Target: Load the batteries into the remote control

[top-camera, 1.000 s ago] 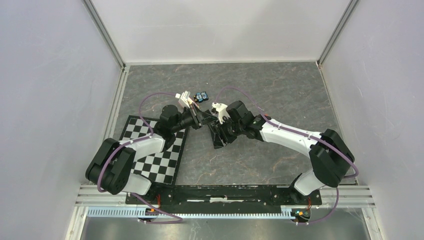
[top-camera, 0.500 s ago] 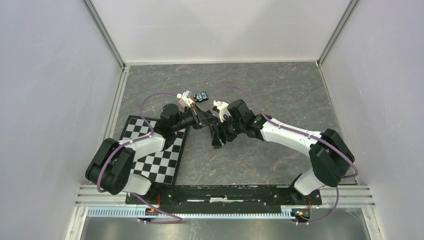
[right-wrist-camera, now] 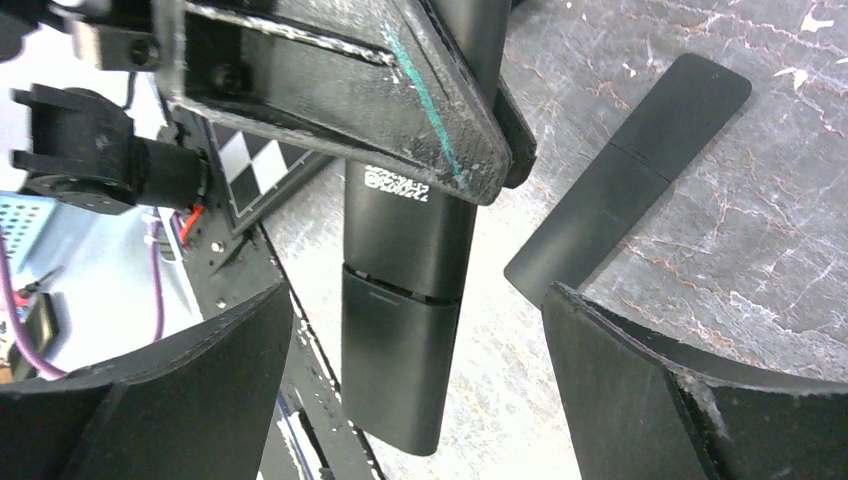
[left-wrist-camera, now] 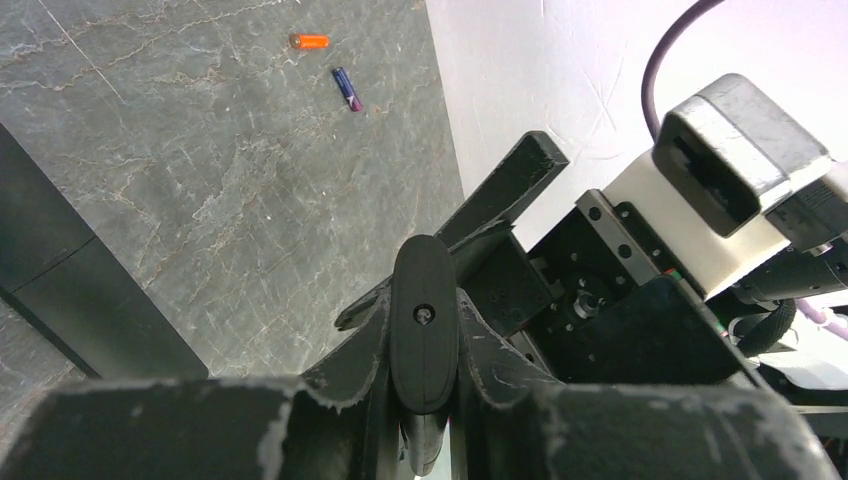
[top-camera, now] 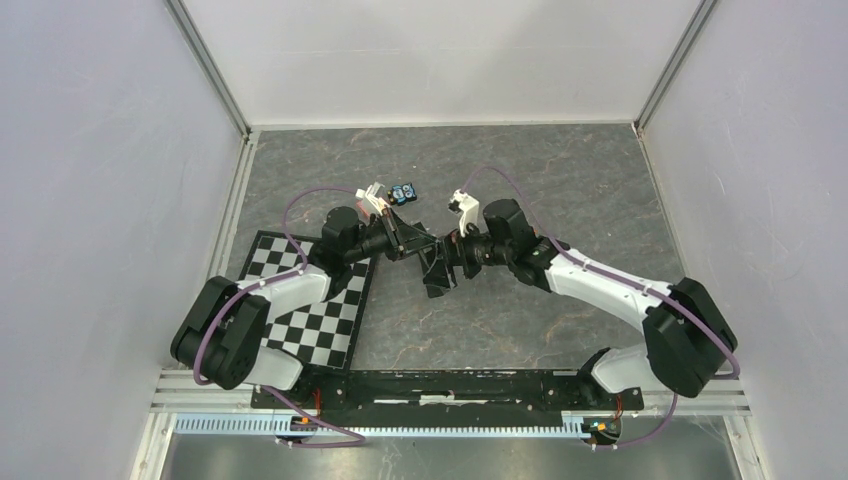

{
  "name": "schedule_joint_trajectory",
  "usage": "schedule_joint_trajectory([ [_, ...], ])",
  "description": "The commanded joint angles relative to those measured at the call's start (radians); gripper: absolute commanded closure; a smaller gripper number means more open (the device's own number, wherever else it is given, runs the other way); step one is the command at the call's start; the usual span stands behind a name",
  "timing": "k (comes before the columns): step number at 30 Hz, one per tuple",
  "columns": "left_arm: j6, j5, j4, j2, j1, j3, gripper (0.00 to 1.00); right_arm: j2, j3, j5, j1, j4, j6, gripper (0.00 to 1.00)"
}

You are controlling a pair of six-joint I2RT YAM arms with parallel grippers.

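Note:
My left gripper [top-camera: 408, 240] is shut on a black remote control [left-wrist-camera: 424, 320], which shows end-on between its fingers [left-wrist-camera: 350, 360]. In the right wrist view that remote [right-wrist-camera: 405, 300] hangs upright, with its back cover seam showing. My right gripper [right-wrist-camera: 415, 330] stands open around its lower end, both fingers [right-wrist-camera: 160, 390] well apart from it. Two batteries lie on the grey floor in the left wrist view, an orange one [left-wrist-camera: 309, 41] and a purple-blue one [left-wrist-camera: 348, 88]. In the top view the right gripper [top-camera: 453, 250] faces the left one.
A second black remote [right-wrist-camera: 625, 190] lies flat on the stone floor beside the held one. A blue-and-black gadget [top-camera: 404, 192] sits behind the grippers. A checkerboard mat [top-camera: 310, 315] lies under the left arm. White walls enclose the floor.
My right gripper has opened wide, let go of the remote and drawn back a little to the right. The left gripper keeps its hold and has hardly moved.

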Motion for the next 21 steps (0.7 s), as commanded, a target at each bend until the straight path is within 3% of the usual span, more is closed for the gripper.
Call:
schedule_joint_trajectory([
  [1,-0.052,0.016,0.016,-0.014,0.009,0.038,0.98,-0.069,-0.042,-0.080,-0.019,0.165,0.089,0.02],
  [6,-0.094,-0.002,0.026,-0.018,0.016,0.028,0.98,-0.133,-0.129,-0.043,-0.051,0.283,0.237,0.02],
  [13,-0.213,-0.066,0.144,-0.029,0.018,-0.011,0.98,-0.253,-0.453,0.164,-0.070,0.837,0.749,0.02],
  [21,-0.280,-0.096,0.210,-0.039,0.017,-0.030,0.98,-0.225,-0.465,0.221,-0.064,0.937,0.862,0.02],
])
